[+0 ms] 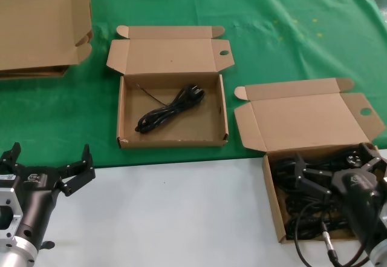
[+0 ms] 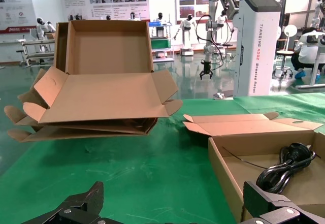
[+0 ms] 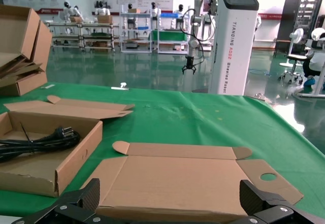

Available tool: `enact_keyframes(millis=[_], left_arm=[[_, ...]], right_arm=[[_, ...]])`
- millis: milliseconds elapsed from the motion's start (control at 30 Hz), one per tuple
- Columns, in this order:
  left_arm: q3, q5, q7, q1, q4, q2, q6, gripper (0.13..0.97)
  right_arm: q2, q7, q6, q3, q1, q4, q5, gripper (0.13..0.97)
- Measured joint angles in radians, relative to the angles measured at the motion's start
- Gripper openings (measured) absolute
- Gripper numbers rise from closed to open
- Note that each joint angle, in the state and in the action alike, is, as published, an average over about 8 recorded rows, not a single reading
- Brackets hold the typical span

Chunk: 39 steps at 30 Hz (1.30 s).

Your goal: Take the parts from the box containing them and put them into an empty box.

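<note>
A: What's nearest the robot?

B: Its two grippers. The right gripper (image 1: 329, 179) is above the box containing them (image 1: 273, 188), on the white table edge at the right, fingers spread wide over a tangle of black cables (image 1: 302, 209). I can't see that it has hold of any. The left gripper (image 1: 51, 169) waits over the white surface at the lower left, fingers wide apart and holding nothing.

A: And further out?

B: The empty box (image 1: 172, 138) sits on the green cloth (image 1: 284, 37), close beside the full one. It isn't empty now: one coiled black cable (image 1: 169, 109) lies in it.

A: So how far along?

B: I'd judge early. One part delivered, several left. Farthest off, a stack of folded cardboard (image 1: 42, 25) lies at the far left
</note>
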<state>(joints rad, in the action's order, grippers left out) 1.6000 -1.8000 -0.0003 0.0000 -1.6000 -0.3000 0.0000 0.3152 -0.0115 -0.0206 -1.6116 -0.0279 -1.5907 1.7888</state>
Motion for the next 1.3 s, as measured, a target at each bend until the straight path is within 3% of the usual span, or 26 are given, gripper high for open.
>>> enact_keyframes(millis=[1300], left_arm=[[0.0, 0.0, 0.001, 0.0, 0.0, 0.0, 0.0, 0.966]], right_arm=[[0.0, 0.0, 0.0, 0.0, 0.0, 0.0, 0.0, 0.966]])
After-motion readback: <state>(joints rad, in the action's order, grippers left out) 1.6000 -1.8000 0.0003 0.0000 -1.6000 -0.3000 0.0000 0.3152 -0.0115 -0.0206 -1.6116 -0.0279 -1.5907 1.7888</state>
